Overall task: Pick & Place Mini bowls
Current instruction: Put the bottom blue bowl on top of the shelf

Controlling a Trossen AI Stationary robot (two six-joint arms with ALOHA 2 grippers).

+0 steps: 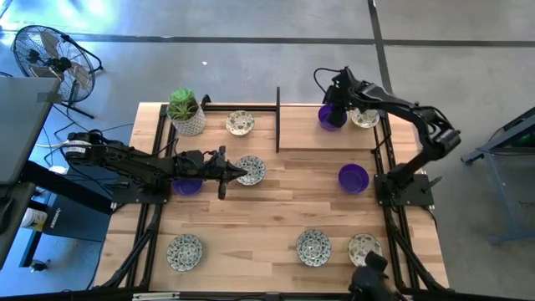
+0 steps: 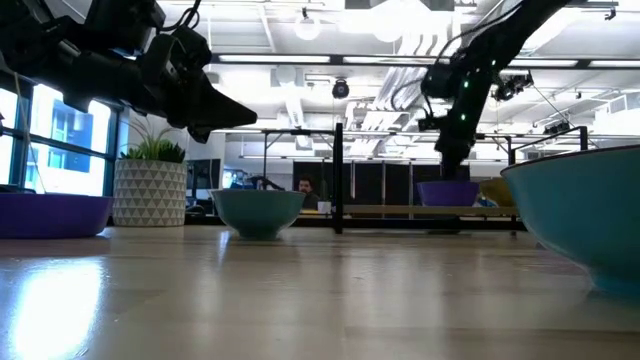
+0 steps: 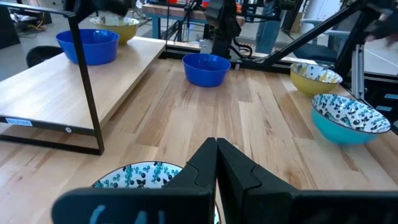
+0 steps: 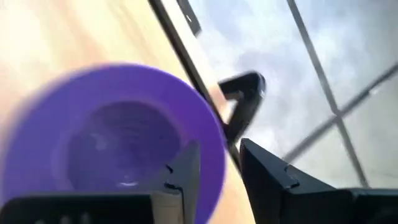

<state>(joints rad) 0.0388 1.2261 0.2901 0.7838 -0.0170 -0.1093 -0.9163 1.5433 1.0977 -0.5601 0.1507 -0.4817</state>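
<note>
At the tabletop's [image 1: 276,209] far right corner, the right gripper [image 1: 334,100] has its jaws parted astride a purple mini bowl's [image 1: 331,117] rim, beside a patterned bowl [image 1: 364,118]. The left gripper [image 1: 238,173], jaws pressed together, hovers over a floral bowl [image 1: 253,170] mid-table; the plant pot [image 1: 187,113] stands clear.

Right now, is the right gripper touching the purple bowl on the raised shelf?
Cannot tell. In the right wrist view the right gripper straddles the purple bowl's rim with fingers parted; contact isn't plain.

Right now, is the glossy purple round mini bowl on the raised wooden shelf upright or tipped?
Upright: the purple bowl sits flat on the shelf, its empty inside facing up in the right wrist view.
</note>
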